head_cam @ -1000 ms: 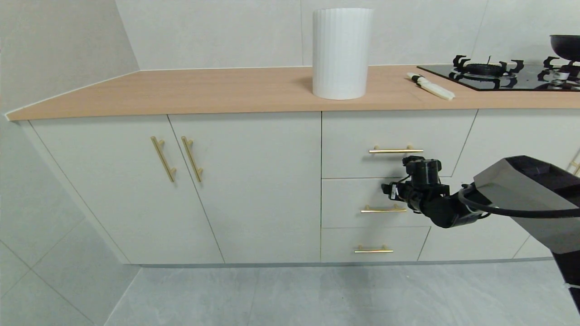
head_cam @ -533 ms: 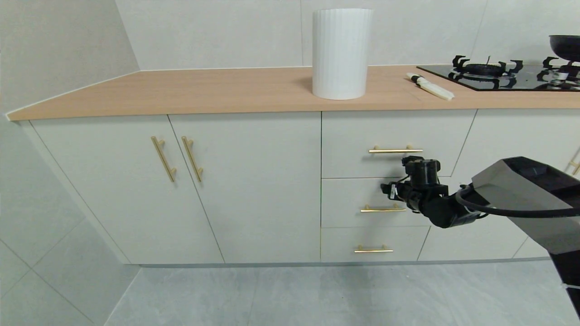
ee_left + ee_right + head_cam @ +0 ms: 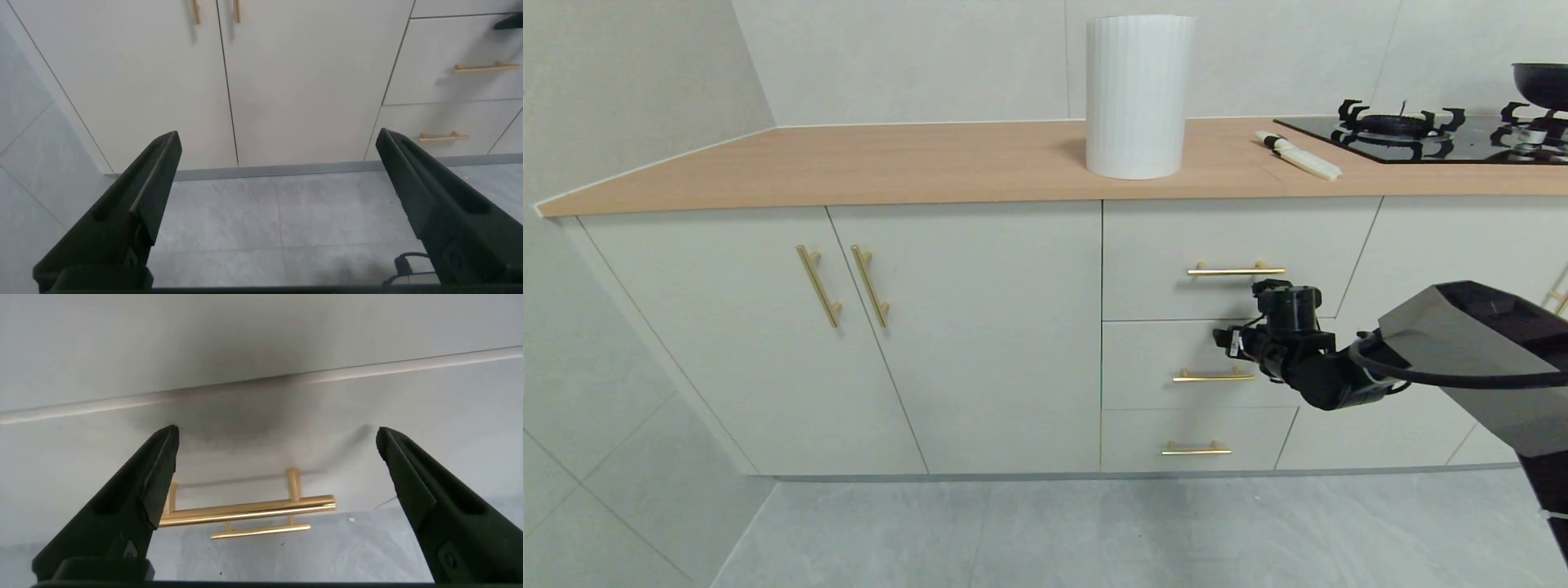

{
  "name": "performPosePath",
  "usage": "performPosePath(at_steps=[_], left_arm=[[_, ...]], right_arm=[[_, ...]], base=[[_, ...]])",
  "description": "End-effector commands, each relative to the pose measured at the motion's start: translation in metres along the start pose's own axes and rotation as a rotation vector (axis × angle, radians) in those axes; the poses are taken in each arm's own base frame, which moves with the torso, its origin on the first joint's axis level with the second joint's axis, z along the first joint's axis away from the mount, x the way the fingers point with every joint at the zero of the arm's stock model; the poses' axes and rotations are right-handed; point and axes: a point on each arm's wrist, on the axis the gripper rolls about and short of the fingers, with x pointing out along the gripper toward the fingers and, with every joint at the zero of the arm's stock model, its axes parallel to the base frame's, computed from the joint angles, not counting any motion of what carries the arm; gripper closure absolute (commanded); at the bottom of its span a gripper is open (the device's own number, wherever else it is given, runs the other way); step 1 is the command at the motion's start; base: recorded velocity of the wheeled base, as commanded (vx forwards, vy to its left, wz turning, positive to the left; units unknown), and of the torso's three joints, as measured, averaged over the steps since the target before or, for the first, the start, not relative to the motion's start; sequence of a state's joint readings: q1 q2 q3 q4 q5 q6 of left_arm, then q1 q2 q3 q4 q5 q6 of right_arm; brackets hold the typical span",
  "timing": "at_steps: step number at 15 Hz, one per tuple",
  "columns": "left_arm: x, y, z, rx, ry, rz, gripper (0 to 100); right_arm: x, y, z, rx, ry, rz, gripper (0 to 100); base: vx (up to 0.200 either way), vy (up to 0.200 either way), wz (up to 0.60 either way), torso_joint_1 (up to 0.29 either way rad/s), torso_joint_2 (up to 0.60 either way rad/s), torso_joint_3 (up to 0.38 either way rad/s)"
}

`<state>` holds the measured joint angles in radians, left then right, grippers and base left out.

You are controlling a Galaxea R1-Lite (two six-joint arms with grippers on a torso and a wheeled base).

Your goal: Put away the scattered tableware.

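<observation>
A white utensil with a dark band [image 3: 1297, 155] lies on the wooden countertop [image 3: 890, 167] beside the stove. My right gripper [image 3: 1241, 343] hovers in front of the drawer stack, between the top drawer handle [image 3: 1236, 270] and the middle drawer handle [image 3: 1213, 376]. In the right wrist view that gripper [image 3: 275, 441] is open, facing the drawer front, with the gold middle handle [image 3: 245, 513] a short way off between its fingers' lines and nothing held. My left gripper [image 3: 278, 143] is open and empty over the floor, pointing at the cabinet base.
A tall white ribbed cylinder [image 3: 1139, 94] stands on the counter above the drawers. A black gas hob [image 3: 1421, 135] with a dark pan [image 3: 1539, 82] sits at the right. Double cabinet doors with gold handles [image 3: 841, 286] are to the left. Grey tiled floor [image 3: 1013, 531] lies below.
My right gripper has drifted very slightly to the right in front of the drawers. Everything else is the same.
</observation>
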<state>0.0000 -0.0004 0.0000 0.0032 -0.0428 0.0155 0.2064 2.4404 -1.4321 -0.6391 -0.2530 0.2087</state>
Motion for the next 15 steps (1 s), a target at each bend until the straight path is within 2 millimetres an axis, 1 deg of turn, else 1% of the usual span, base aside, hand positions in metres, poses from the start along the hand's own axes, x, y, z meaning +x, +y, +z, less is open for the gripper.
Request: performPosePath(at_steps=[1, 2, 3, 4, 5, 7, 8, 10, 11, 12, 13, 14, 15], left_arm=[[0.0, 0.0, 0.0, 0.0, 0.0, 0.0, 0], [0.0, 0.0, 0.0, 0.0, 0.0, 0.0, 0], [0.0, 0.0, 0.0, 0.0, 0.0, 0.0, 0], [0.0, 0.0, 0.0, 0.0, 0.0, 0.0, 0], [0.0, 0.0, 0.0, 0.0, 0.0, 0.0, 0], [0.0, 0.0, 0.0, 0.0, 0.0, 0.0, 0], [0.0, 0.0, 0.0, 0.0, 0.0, 0.0, 0], [0.0, 0.0, 0.0, 0.0, 0.0, 0.0, 0], [0.0, 0.0, 0.0, 0.0, 0.0, 0.0, 0], [0.0, 0.0, 0.0, 0.0, 0.0, 0.001, 0], [0.0, 0.0, 0.0, 0.0, 0.0, 0.0, 0], [0.0, 0.0, 0.0, 0.0, 0.0, 0.0, 0], [0.0, 0.0, 0.0, 0.0, 0.0, 0.0, 0]], right_arm=[[-0.031, -0.003, 0.015, -0.014, 0.036, 0.031, 0], [-0.048, -0.005, 0.025, -0.018, 0.065, 0.073, 0], [-0.054, -0.005, 0.028, -0.018, 0.073, 0.089, 0], [-0.078, -0.006, 0.04, -0.023, 0.124, 0.154, 0], [-0.092, -0.006, 0.047, -0.027, 0.145, 0.17, 0], [-0.115, -0.007, 0.056, -0.035, 0.168, 0.172, 0], [-0.132, -0.006, 0.058, -0.047, 0.177, 0.183, 0], [-0.185, -0.011, 0.066, -0.054, 0.146, 0.205, 0], [-0.203, -0.014, 0.067, -0.055, 0.131, 0.214, 0], [-0.236, -0.02, 0.066, -0.058, 0.106, 0.221, 0], [-0.254, -0.023, 0.065, -0.059, 0.087, 0.216, 0], [-0.291, -0.033, 0.063, -0.056, 0.032, 0.193, 0], [-0.315, -0.041, 0.061, -0.049, -0.015, 0.176, 0]], base=[[0.0, 0.0, 0.0, 0.0, 0.0, 0.0], [0.0, 0.0, 0.0, 0.0, 0.0, 0.0], [0.0, 0.0, 0.0, 0.0, 0.0, 0.0], [0.0, 0.0, 0.0, 0.0, 0.0, 0.0], [0.0, 0.0, 0.0, 0.0, 0.0, 0.0], [0.0, 0.0, 0.0, 0.0, 0.0, 0.0], [0.0, 0.0, 0.0, 0.0, 0.0, 0.0], [0.0, 0.0, 0.0, 0.0, 0.0, 0.0], [0.0, 0.0, 0.0, 0.0, 0.0, 0.0], [0.0, 0.0, 0.0, 0.0, 0.0, 0.0], [0.0, 0.0, 0.0, 0.0, 0.0, 0.0], [0.0, 0.0, 0.0, 0.0, 0.0, 0.0], [0.0, 0.0, 0.0, 0.0, 0.0, 0.0]])
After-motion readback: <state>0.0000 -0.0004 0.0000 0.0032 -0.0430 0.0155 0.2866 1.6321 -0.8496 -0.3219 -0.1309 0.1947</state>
